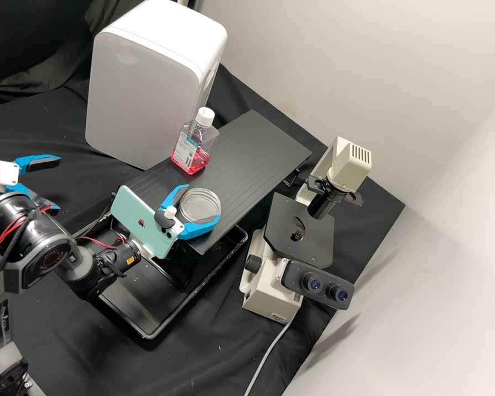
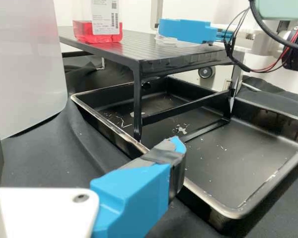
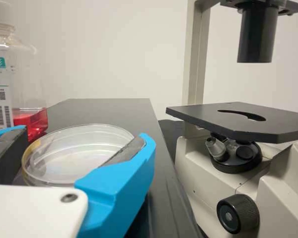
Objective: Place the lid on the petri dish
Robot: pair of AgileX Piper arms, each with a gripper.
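Petri dish (image 1: 200, 203) on raised black platform (image 1: 258, 148), near its front end, well apart from flask of red liquid (image 1: 191, 146) farther back. Clear lid (image 3: 82, 148) apparently over the base already: doubled rim visible in right wrist view, yellowish edge of base peeking out at one side. Cannot tell whether seated flat all round.

Judged late in task: lid brought to dish, possibly down. Left to do: confirm it sits level, let go, back off without dragging dish along platform.

Right gripper (image 1: 202, 204) straddling dish, blue fingers (image 3: 124, 168) spread to dish width, pads at rim on both sides, seemingly gripping lid.

Left gripper (image 2: 84, 146) low beside black tray (image 2: 109, 130), well apart from dish, fingers spread wide, holding nothing.
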